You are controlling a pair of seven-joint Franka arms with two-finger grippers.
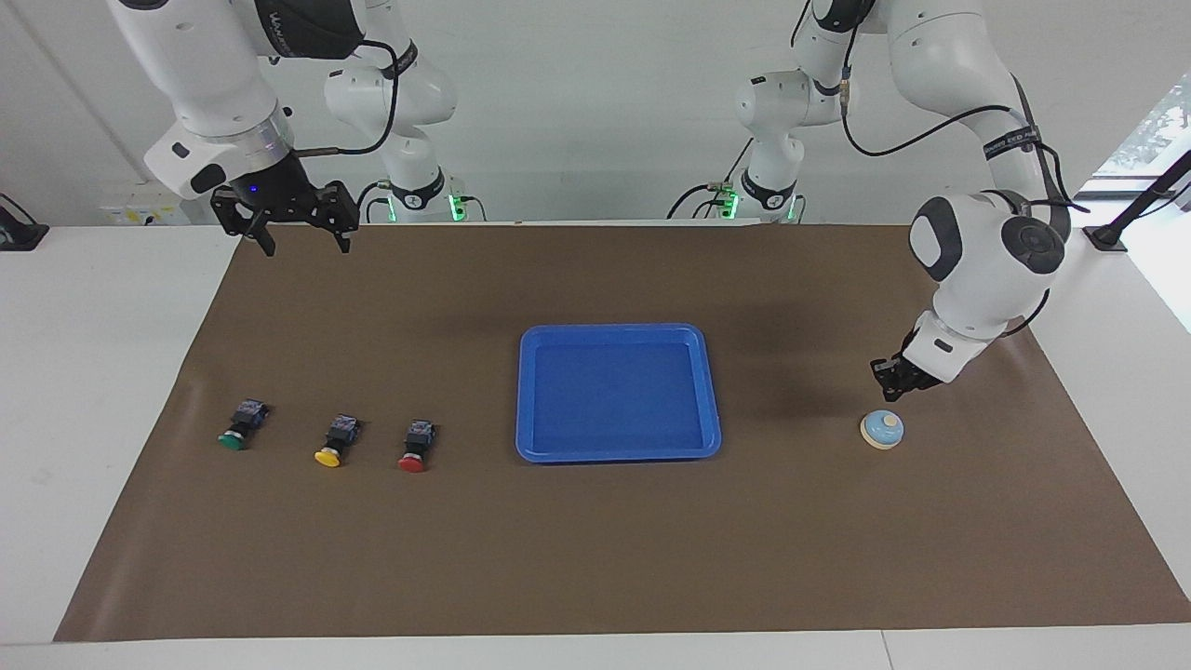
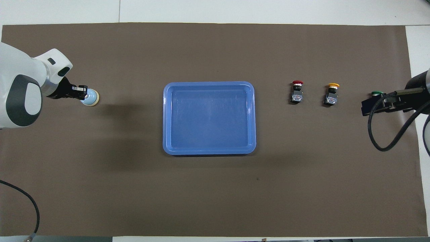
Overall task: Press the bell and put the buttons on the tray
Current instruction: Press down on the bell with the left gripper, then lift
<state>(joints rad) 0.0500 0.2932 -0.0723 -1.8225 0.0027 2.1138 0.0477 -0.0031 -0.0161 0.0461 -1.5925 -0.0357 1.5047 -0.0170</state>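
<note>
The light blue bell point(image 1: 882, 429) stands on the brown mat toward the left arm's end of the table. My left gripper point(image 1: 890, 384) hangs shut just above it, on the side nearer the robots; it also shows in the overhead view point(image 2: 80, 90) beside the bell point(image 2: 91, 98). The blue tray point(image 1: 618, 455) lies empty mid-table, and its rim shows in the overhead view point(image 2: 166, 117). The red point(image 1: 416, 446), yellow point(image 1: 337, 441) and green point(image 1: 240, 426) buttons lie in a row toward the right arm's end. My right gripper point(image 1: 300, 244) waits open, raised high.
The brown mat point(image 1: 595, 558) covers most of the white table. In the overhead view the right gripper point(image 2: 373, 104) and its cable overlap the green button point(image 2: 376, 93); the red point(image 2: 297, 91) and yellow point(image 2: 332, 94) buttons show fully.
</note>
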